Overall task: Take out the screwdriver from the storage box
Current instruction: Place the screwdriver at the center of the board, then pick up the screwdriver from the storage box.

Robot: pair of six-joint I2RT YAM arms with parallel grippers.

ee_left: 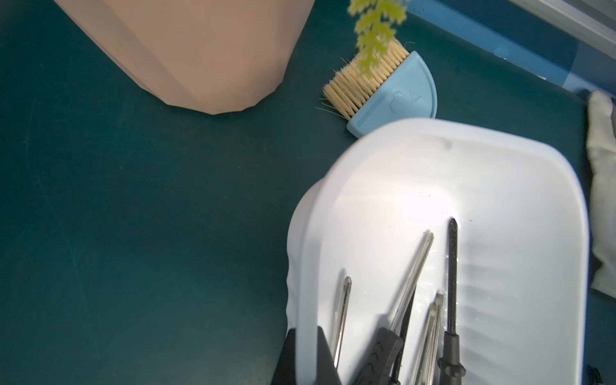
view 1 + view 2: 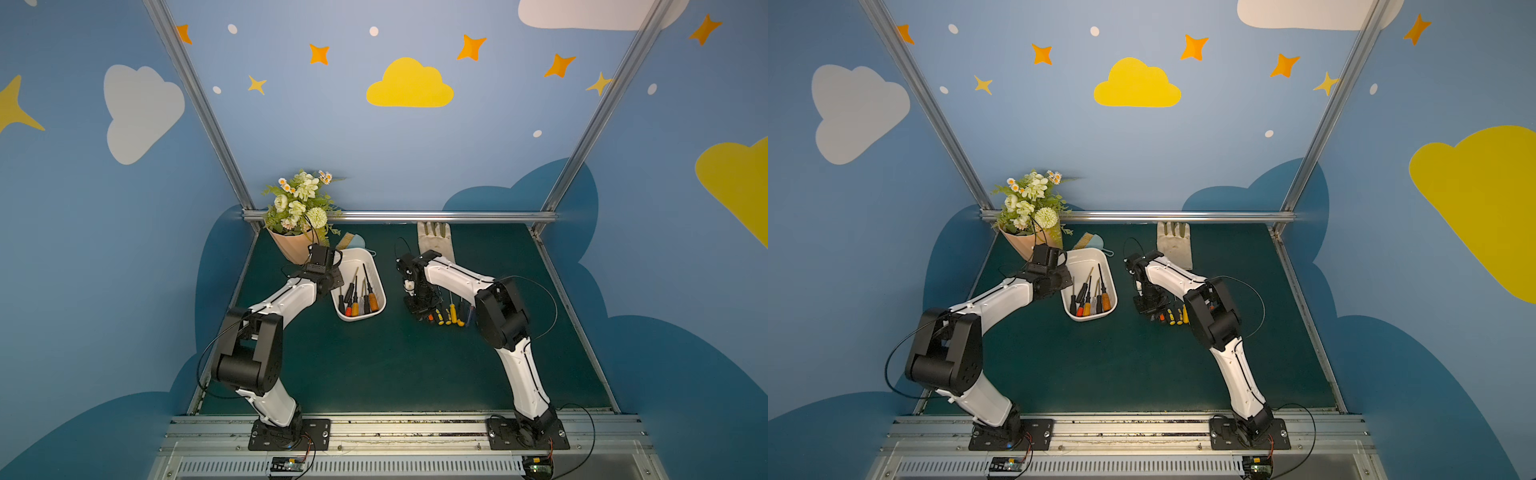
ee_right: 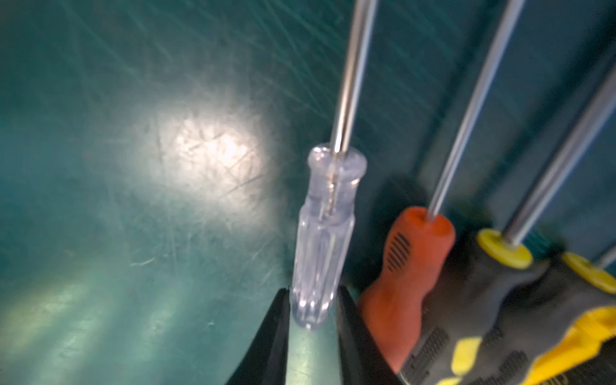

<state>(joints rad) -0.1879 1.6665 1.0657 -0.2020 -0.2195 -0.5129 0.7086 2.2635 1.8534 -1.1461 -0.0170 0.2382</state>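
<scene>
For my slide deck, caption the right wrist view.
Right pincer straddling a clear-handled screwdriver on the green mat, beside an orange-handled screwdriver.

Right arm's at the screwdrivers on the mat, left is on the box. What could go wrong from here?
1. The jaws of the right gripper closely flank the handle of the clear screwdriver; whether they grip it is unclear. Lifting now may drag it or roll it against the orange screwdriver beside it.
2. The left gripper pinches the rim of the box; a tug might tip it and spill the screwdrivers inside.
</scene>
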